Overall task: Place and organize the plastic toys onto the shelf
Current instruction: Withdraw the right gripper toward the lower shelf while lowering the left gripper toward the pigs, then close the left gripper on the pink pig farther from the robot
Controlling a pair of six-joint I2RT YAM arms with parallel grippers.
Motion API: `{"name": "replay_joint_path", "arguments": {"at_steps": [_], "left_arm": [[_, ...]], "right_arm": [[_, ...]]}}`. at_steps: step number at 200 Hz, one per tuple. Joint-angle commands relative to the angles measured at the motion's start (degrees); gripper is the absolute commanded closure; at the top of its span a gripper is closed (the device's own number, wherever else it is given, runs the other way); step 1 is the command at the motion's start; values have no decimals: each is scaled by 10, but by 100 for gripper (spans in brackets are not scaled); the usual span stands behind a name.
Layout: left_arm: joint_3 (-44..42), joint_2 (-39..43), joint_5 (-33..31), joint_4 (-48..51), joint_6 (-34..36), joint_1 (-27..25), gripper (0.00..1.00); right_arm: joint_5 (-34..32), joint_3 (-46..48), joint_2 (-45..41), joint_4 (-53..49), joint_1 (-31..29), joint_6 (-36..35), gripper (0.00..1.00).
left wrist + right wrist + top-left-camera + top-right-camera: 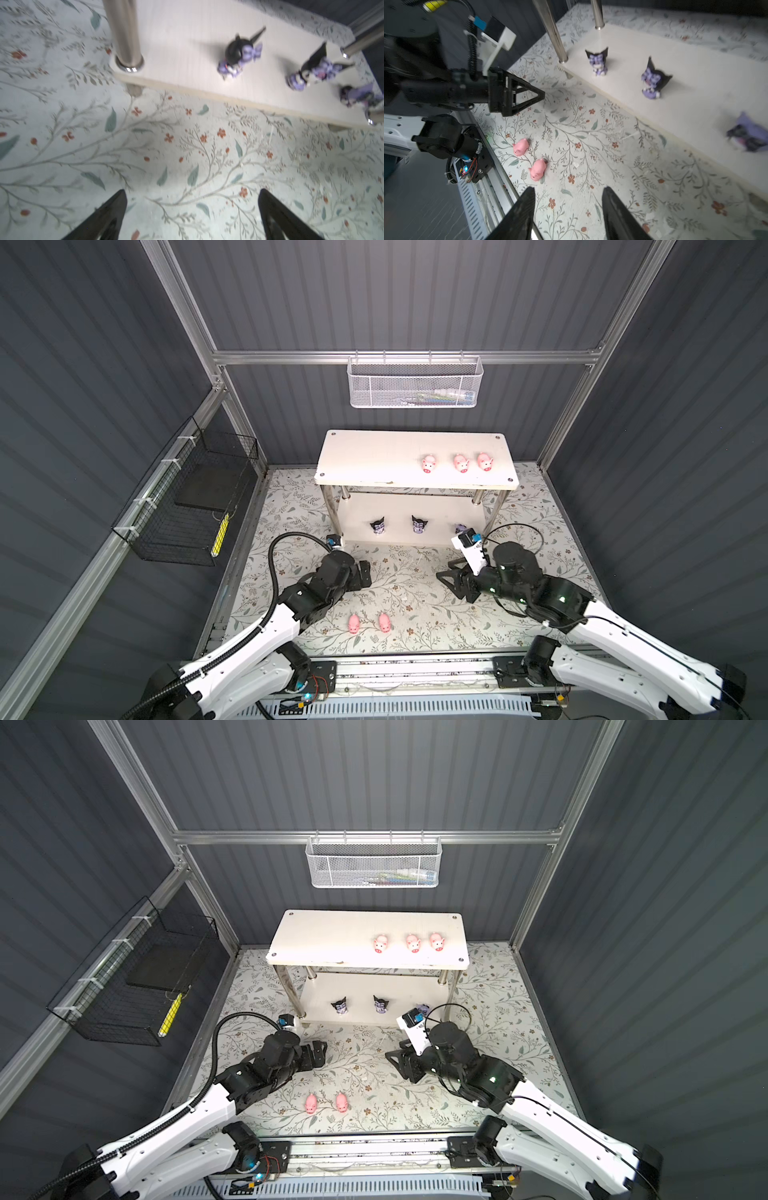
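Shelf: the white two-tier shelf point(374, 456) stands at the back of the tabletop point(415, 605), close to the rear wall.
Top board: seen in both top views only. It holds the left shelf pig point(428, 463), middle shelf pig point(461, 463) and right shelf pig point(484, 461) in a row on its right half, snouts facing the arms.
Lower board: the left figure point(598, 61) and middle figure point(653, 83), purple and black, stand with ears up. The right figure point(747, 135) is near the board's right end.
Tabletop pigs: the first loose pig point(520, 147) and second loose pig point(538, 169) lie side by side, not touching, near the front edge between the arms. The right wrist view shows them closest; the left wrist view looks only at the lower board point(187, 52) and the cloth in front of it.
Left jaws: spread wide with nothing between them, above bare tabletop in front of the shelf's left leg.
Right jaws: parted and empty, above the tabletop in front of the shelf's right end.
Surface: pale cloth printed with leaves and small red flowers.
Room: grey ribbed walls and an aluminium frame. A white mesh basket point(415, 385) hangs on the back rail, and a black wire basket point(187, 506) on the left wall.
Hard to make out: in both top views the right arm's wrist camera half covers the right figure. Both wrist views blur it; it looks tipped over, though this is uncertain. The mesh basket's contents are unreadable.
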State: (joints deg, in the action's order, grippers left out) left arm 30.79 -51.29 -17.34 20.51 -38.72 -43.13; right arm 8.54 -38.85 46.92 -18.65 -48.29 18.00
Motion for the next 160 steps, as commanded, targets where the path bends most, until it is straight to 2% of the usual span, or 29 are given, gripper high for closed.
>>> {"name": "replay_joint_path", "arguments": {"at_steps": [1, 33, 64, 102, 129, 160], "left_arm": [[4, 24, -1, 122, -77, -17, 2], [-24, 73, 30, 182, -122, -20, 6], [-41, 78, 59, 200, -152, -39, 8], [-31, 37, 34, 210, -167, -92, 11], [-30, 10, 22, 209, -182, -113, 18], [-27, -26, 12, 206, -202, -146, 21]], "right_arm": [[31, 49, 12, 118, -3, 64, 46], [32, 74, 61, 136, -3, 49, 46], [34, 89, 107, 163, -3, 37, 46], [47, 102, 155, 199, -1, 39, 46], [54, 106, 168, 214, 0, 38, 46], [62, 112, 200, 227, 5, 35, 46]]}}
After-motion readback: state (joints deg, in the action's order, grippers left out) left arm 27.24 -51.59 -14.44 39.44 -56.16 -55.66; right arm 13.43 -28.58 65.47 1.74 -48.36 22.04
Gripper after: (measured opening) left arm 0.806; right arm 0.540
